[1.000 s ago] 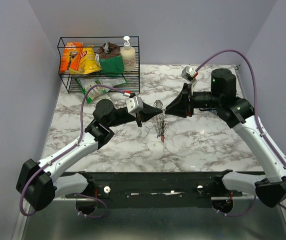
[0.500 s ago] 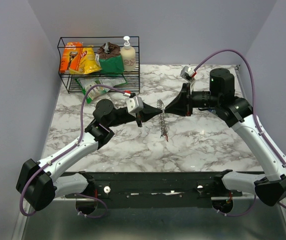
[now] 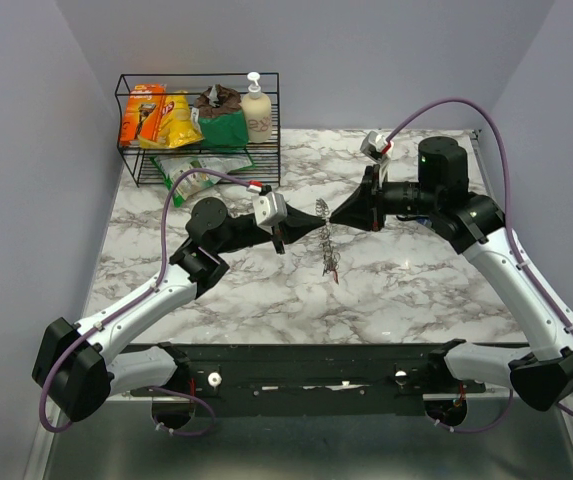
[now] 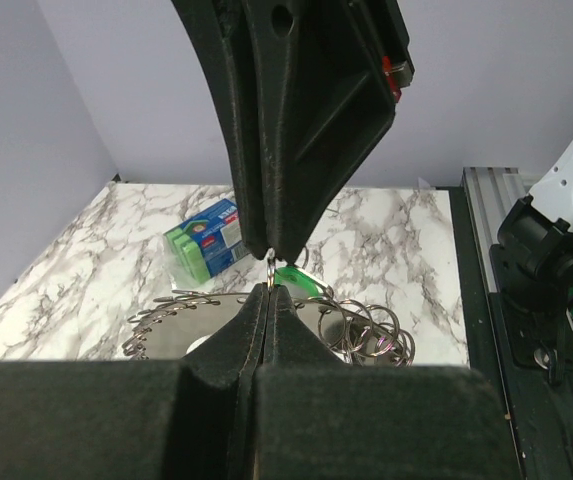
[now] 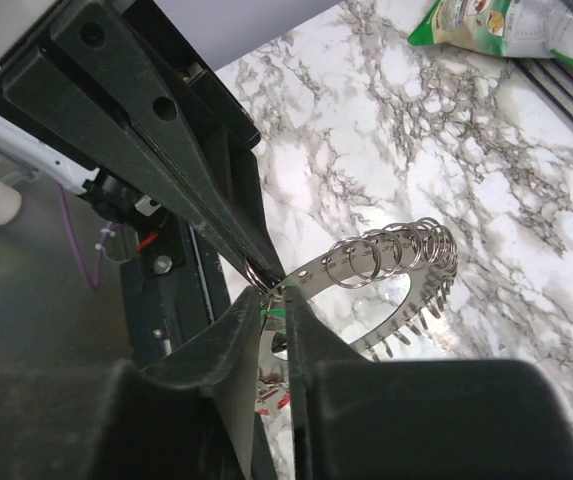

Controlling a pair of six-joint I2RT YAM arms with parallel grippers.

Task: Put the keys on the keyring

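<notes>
Both grippers meet tip to tip above the middle of the table. The keyring [image 3: 324, 238] is a flat metal band [image 5: 366, 262] strung with split rings [image 4: 371, 330] and small silver keys, and it hangs between them. My left gripper [image 3: 309, 229] [image 4: 269, 291] is shut, pinching a small split ring [image 4: 269, 265] at the band's end. My right gripper [image 3: 336, 216] [image 5: 274, 303] stands nearly closed, with a green-headed key [image 5: 274, 313] [image 4: 298, 280] in the narrow gap between its fingers. A red-headed key [image 5: 274, 402] dangles below.
A black wire basket [image 3: 131, 130] at the back left holds snack packets and a soap bottle [image 3: 256, 108]. A green packet [image 3: 198, 178] lies in front of it. A green and blue box [image 4: 206, 240] sits on the marble beyond the grippers.
The right jaws have narrowed onto the green key and that gripper has shifted slightly sideways. The hanging bundle has swung a little to the right. The left gripper has stayed shut.
</notes>
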